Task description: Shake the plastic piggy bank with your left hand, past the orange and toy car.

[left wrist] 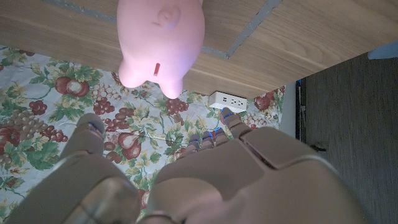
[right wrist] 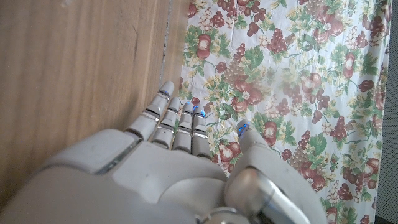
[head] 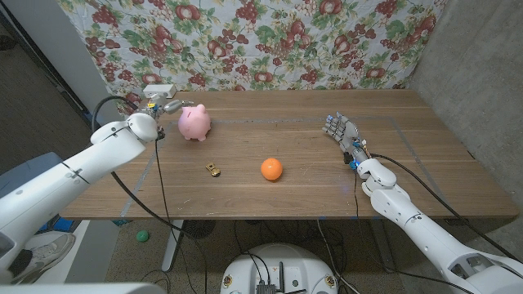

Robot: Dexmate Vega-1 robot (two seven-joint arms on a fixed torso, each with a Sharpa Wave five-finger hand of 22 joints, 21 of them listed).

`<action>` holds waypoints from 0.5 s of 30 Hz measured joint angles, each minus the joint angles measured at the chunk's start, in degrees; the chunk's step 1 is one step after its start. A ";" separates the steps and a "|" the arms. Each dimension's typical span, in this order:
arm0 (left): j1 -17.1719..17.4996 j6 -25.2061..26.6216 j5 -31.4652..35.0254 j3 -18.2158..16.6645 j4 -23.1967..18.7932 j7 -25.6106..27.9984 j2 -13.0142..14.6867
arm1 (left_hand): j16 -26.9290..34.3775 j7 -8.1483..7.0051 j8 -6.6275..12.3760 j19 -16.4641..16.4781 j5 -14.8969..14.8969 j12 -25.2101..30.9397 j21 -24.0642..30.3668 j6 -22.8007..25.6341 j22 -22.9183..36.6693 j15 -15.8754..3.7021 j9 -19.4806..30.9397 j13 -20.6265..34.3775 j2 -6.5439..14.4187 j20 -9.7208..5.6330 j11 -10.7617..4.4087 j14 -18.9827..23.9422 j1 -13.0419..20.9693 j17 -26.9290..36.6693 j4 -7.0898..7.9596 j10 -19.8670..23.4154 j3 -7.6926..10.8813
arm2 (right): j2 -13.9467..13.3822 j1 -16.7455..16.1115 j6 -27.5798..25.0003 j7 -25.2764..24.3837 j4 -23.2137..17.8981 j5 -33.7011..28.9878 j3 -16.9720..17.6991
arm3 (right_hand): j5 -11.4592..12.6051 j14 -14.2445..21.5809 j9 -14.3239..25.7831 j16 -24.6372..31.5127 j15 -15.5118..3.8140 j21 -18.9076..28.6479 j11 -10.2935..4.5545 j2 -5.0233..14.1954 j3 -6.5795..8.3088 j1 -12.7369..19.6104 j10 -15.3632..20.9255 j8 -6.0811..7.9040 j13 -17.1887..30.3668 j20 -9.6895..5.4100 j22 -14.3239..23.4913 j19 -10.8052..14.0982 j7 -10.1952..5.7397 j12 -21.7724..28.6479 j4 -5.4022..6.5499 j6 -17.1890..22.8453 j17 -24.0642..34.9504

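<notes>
Measured from the one pink piggy bank (head: 194, 122), upright at the table's (head: 433, 163) far left: the left hand (head: 160, 106) hovers just beside it, fingers parted and empty — seemingly poised to grasp. The right hand (head: 344, 135) waits well apart, fingers straight, holding nothing. One orange (head: 271, 169) sits nearer, right — one small toy car (head: 213, 169) just left of it.

Pink piggy bank (head: 194, 122), orange (head: 271, 169), floral-patterned cloth (head: 270, 41)
</notes>
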 measured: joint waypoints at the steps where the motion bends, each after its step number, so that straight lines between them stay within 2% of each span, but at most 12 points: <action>1: -0.59 -0.20 -0.01 0.54 0.50 -0.76 0.25 | 0.00 -0.06 0.10 0.07 0.00 0.00 0.00 0.06 0.00 0.00 0.00 0.00 -0.05 -0.07 -0.09 0.00 0.05 0.00 0.00 0.09 0.00 | -0.02 0.03 -0.07 -0.06 -0.05 -0.03 -0.01 | 0.00 0.00 0.00 0.00 0.00 0.00 0.00 0.00 0.00 0.00 0.00 0.00 0.00 0.00 0.00 0.00 0.00 0.00 0.00 0.00 0.00; 12: -4.64 -0.31 1.08 4.08 2.99 -4.43 1.22 | 0.00 -0.21 0.55 1.19 0.00 0.44 0.00 0.22 -0.01 -0.17 -0.01 0.28 -0.35 0.04 -0.09 0.87 0.80 0.00 0.00 0.09 0.00 | -0.03 0.37 -0.37 -0.35 -0.10 -0.16 -0.07 | 0.00 0.00 0.00 0.00 0.00 0.00 0.00 0.00 0.01 0.00 0.00 0.00 -0.01 0.02 0.00 0.01 0.00 0.00 -0.01 0.00 0.00; 15: -5.18 0.44 1.64 4.62 3.23 -5.04 1.22 | 0.00 -0.33 0.63 1.90 0.00 0.76 0.24 0.10 -0.01 -0.13 0.12 0.28 -0.52 0.14 -0.09 1.03 1.00 0.00 0.00 0.09 0.00 | 0.05 0.52 -0.39 -0.35 0.17 -0.16 -0.10 | 0.00 0.00 0.00 0.00 0.00 0.00 0.00 0.00 0.16 0.00 0.00 0.00 -0.01 0.42 -0.01 0.42 0.00 0.00 -0.16 0.00 0.00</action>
